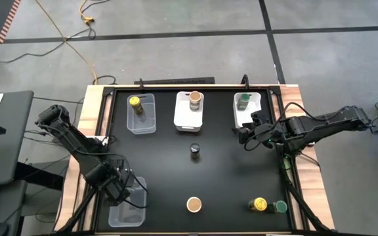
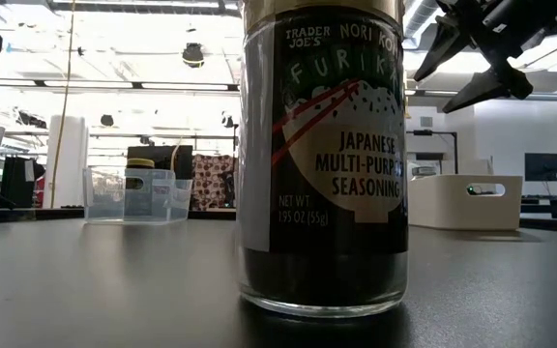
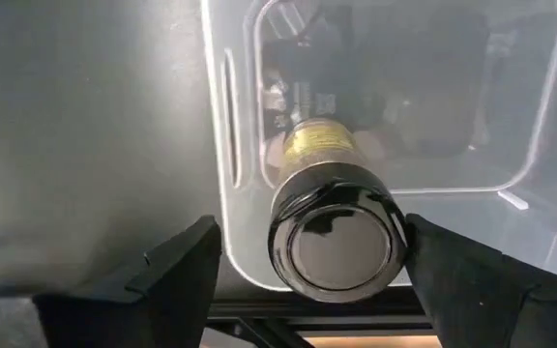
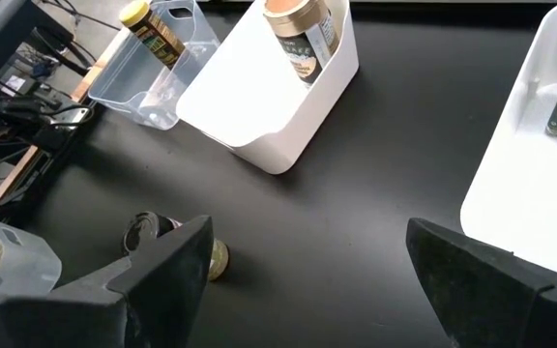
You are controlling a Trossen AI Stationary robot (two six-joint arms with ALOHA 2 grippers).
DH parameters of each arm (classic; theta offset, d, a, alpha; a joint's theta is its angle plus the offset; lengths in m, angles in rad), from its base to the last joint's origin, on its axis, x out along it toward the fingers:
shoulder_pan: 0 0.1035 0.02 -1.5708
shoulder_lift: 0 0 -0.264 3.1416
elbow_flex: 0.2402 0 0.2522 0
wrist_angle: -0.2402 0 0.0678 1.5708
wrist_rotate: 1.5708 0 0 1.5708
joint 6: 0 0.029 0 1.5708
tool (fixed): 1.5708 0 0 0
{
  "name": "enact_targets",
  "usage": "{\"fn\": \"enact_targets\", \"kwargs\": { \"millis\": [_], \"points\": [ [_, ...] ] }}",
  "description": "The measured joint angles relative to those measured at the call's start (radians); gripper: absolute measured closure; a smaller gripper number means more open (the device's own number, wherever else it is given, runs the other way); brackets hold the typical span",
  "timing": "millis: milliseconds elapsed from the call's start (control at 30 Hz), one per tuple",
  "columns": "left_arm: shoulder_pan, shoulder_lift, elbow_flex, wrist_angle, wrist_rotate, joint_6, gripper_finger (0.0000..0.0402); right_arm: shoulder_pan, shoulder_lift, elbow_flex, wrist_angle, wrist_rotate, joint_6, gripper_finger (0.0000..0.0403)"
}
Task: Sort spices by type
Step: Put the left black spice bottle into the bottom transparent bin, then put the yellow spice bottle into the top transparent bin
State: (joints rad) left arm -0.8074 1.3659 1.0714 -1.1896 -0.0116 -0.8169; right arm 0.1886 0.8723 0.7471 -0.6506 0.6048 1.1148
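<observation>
My left gripper (image 1: pixel 117 188) hangs over the clear bin (image 1: pixel 128 213) at the table's near left corner. It is open, with a dark-grey-capped spice jar (image 3: pixel 335 232) between its fingers; the jar's lower end reaches down into that bin (image 3: pixel 511 116). My right gripper (image 1: pixel 247 135) is open and empty, raised beside the far right white bin (image 1: pixel 254 113), which holds a green-topped jar (image 1: pixel 243 101). A yellow-topped jar (image 1: pixel 135 103) lies in the far clear bin and a tan-topped jar (image 1: pixel 195 99) in the middle white bin. Loose on the table stand a dark-topped jar (image 1: pixel 195 152), a tan-topped one (image 1: pixel 193 205), a yellow one (image 1: pixel 259 205) and a green one (image 1: pixel 280 207). My left gripper is open around the dark grey cap (image 3: pixel 337 253) of the jar, coming from above. One finger (image 3: pixel 187 266) stands clear of the cap. Whether the other finger (image 3: pixel 443 271) touches the cap's rim, I cannot tell.
Three bins line the far side of the black table. The furikake jar (image 2: pixel 322 155) stands right before the low camera and blocks much of that view. A raised black rim (image 1: pixel 110 131) runs round the table, and open tabletop lies in its middle.
</observation>
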Motion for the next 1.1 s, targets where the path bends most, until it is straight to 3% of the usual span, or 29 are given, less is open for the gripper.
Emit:
{"fn": "enact_targets", "kwargs": {
  "millis": [367,733,1000,1100],
  "points": [
    [0.000,0.000,0.002,-0.010,0.005,-0.044,0.0096,0.031,0.000,0.000,0.000,0.000,0.002,0.0030],
    [0.000,0.000,0.099,-0.049,0.001,-0.015,0.0096,0.034,0.000,0.000,0.000,0.000,0.003,0.0030],
    [0.000,0.000,0.202,-0.131,-0.077,-0.004,0.0096,0.034,0.000,0.000,0.000,0.000,0.003,0.0030],
    [0.008,0.001,0.244,-0.127,-0.130,0.110,0.0096,0.034,0.000,0.000,0.000,0.000,0.002,0.0030]
  ]
}}
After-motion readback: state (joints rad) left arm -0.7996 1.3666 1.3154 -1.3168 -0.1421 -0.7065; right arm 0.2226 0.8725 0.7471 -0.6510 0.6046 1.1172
